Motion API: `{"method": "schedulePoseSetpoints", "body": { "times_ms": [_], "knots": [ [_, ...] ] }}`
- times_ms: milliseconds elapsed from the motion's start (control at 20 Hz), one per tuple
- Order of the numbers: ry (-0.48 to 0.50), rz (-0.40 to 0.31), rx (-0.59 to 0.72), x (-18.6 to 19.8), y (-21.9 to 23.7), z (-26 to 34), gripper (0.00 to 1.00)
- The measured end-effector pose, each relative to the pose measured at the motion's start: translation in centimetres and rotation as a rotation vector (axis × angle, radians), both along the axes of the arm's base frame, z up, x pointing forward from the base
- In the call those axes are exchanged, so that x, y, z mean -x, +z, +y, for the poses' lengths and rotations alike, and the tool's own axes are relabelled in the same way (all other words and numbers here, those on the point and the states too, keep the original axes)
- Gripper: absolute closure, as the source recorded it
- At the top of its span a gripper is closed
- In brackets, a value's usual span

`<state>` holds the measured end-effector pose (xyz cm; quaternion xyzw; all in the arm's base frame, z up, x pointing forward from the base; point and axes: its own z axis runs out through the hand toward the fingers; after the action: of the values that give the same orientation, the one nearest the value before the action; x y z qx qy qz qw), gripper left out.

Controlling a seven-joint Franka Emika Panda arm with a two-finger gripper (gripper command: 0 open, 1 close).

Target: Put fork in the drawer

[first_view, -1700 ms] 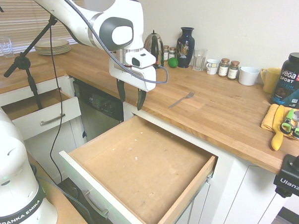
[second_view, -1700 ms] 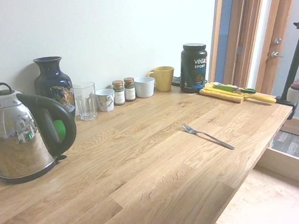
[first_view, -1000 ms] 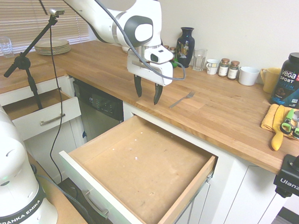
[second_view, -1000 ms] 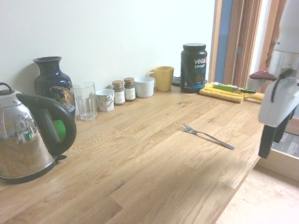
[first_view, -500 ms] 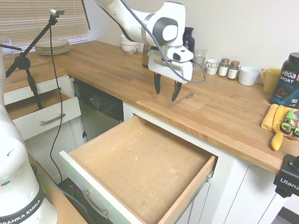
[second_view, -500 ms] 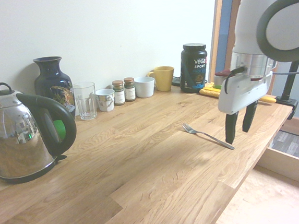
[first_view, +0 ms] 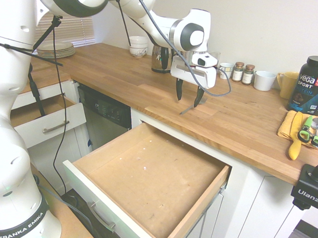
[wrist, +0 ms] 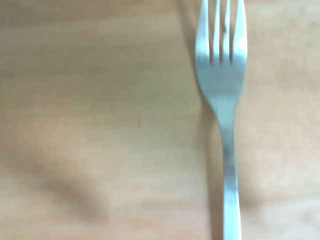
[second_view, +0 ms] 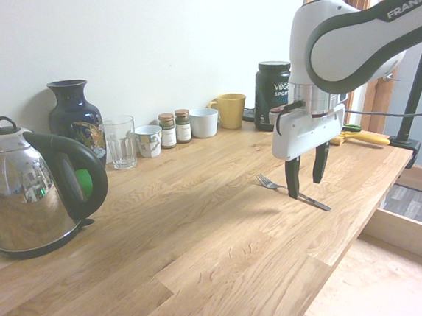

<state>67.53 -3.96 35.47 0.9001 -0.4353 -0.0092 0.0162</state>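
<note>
Drawer stood pulled out and bare below the table edge, well apart from the work above. Gripper hung over the table, fingers spread and pointing down, holding nothing. Fork lay flat on the table under them, handle running between the two tips, tines toward the wall; the wrist view showed it lying straight along the frame. Step in hand was judged to be the descent for the pick. A thin, flat handle leaves little to catch, so the tips would need to come right down to the wood, centred across the handle, then close squarely.
</note>
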Motion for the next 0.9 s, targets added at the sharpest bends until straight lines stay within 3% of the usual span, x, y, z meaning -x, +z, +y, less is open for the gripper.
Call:
{"method": "schedulePoseSetpoints", "body": {
  "times_ms": [50, 450, 900],
  "knots": [
    [0.002, 0.008, 0.001, -0.5, -0.3, 0.0, 1.00],
    [0.022, 0.028, 0.006, -3.8, -2.0, -0.1, 1.00],
    [0.026, 0.035, 0.011, -4.1, -2.2, -0.4, 1.00]
  ]
}}
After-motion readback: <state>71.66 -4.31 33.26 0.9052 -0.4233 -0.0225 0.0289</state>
